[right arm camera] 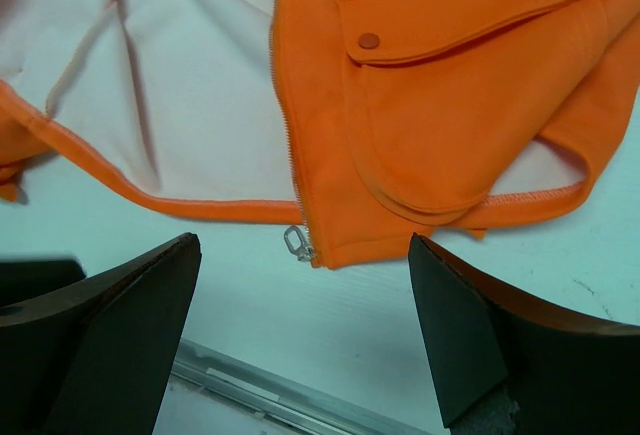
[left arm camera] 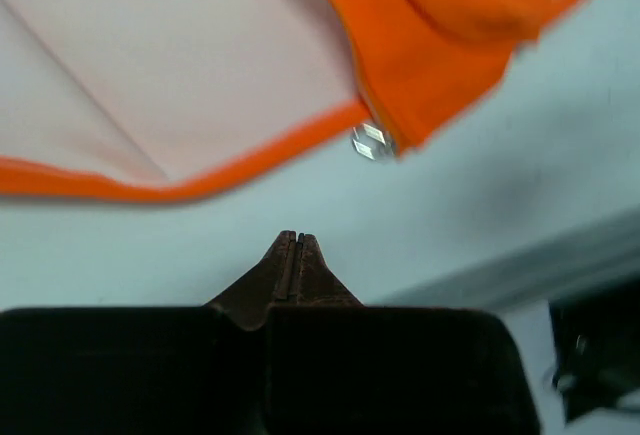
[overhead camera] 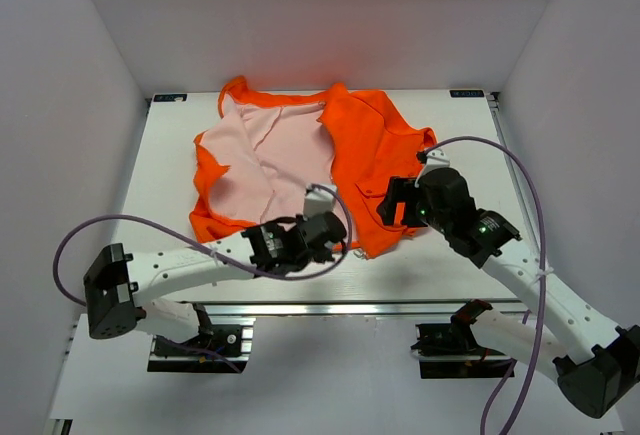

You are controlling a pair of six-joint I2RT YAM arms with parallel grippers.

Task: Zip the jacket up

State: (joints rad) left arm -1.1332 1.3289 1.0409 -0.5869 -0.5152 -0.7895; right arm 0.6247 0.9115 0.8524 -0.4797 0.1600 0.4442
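Note:
The orange jacket (overhead camera: pixel 375 145) lies unzipped on the white table, its left half thrown back so the pale pink lining (overhead camera: pixel 265 160) faces up. A silver zipper pull (right arm camera: pixel 298 243) hangs at the bottom hem corner of the right front panel, also seen in the left wrist view as the zipper pull (left arm camera: pixel 368 141). My left gripper (left arm camera: pixel 293 238) is shut and empty over bare table, just short of the hem. My right gripper (right arm camera: pixel 304 255) is open wide above the hem, with the pull between its fingers and below them. A flap pocket (right arm camera: pixel 460 75) with snaps shows.
The table's metal front rail (right arm camera: pixel 270 387) runs well in front of both grippers. White walls enclose the table on three sides. Purple cables (overhead camera: pixel 130 223) loop from both arms.

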